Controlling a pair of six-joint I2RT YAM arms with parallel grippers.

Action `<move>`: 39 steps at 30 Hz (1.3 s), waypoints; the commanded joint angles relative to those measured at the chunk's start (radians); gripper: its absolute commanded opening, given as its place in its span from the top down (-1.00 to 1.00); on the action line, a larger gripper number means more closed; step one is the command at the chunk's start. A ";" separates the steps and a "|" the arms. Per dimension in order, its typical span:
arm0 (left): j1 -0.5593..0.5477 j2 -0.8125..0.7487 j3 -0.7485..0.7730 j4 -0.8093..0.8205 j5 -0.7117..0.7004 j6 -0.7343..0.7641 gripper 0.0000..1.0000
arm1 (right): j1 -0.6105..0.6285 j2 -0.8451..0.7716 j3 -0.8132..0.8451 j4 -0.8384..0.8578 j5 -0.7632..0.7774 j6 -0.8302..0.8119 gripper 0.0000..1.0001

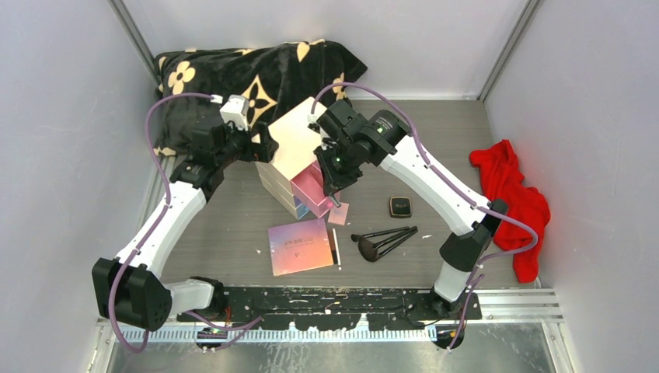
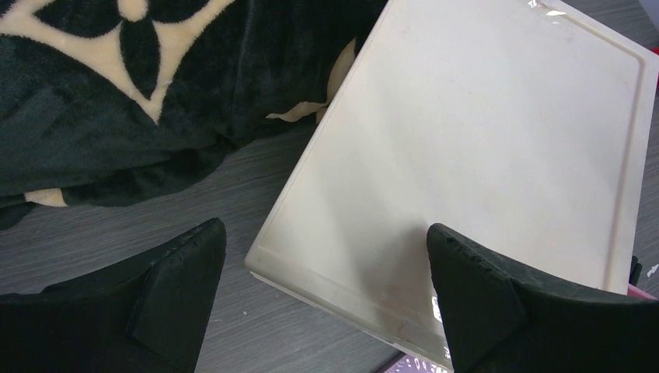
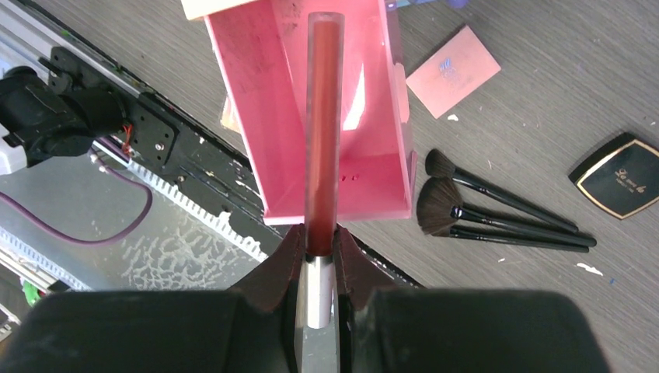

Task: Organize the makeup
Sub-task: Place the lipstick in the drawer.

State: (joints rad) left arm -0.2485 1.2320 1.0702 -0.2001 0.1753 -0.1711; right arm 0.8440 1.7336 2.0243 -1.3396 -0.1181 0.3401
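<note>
My right gripper (image 3: 319, 241) is shut on a thin red gloss tube (image 3: 322, 116) with a silver end, held above the open pink drawer (image 3: 373, 179). In the top view it (image 1: 336, 186) hangs over that drawer (image 1: 315, 190). My left gripper (image 2: 326, 272) is open and empty over the near corner of the cream box top (image 2: 482, 140). On the table lie the iridescent palette (image 1: 301, 246) with a thin stick (image 1: 336, 249) beside it, the tiny pink compact (image 1: 339, 214), the black compact (image 1: 400, 206) and the black-handled brushes (image 1: 385, 239).
A black and cream blanket (image 1: 249, 74) lies behind the cream box (image 1: 291, 140) at the back left. A red cloth (image 1: 513, 202) lies at the right wall. The black base rail (image 1: 326, 299) runs along the near edge.
</note>
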 commanded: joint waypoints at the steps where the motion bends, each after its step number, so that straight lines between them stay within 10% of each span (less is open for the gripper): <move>1: 0.000 -0.022 -0.001 -0.015 -0.007 0.022 -1.00 | -0.001 -0.032 0.024 -0.039 -0.014 0.000 0.99; 28: 0.001 -0.035 -0.012 0.002 -0.003 0.020 -0.99 | -0.002 0.117 0.196 -0.119 -0.032 -0.019 0.91; 39: 0.001 -0.035 -0.009 -0.006 -0.009 0.025 -1.00 | -0.001 0.161 0.272 -0.115 -0.014 -0.042 0.26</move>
State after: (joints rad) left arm -0.2485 1.2217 1.0607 -0.1982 0.1757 -0.1711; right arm 0.8440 1.8938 2.2379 -1.4677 -0.1326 0.3218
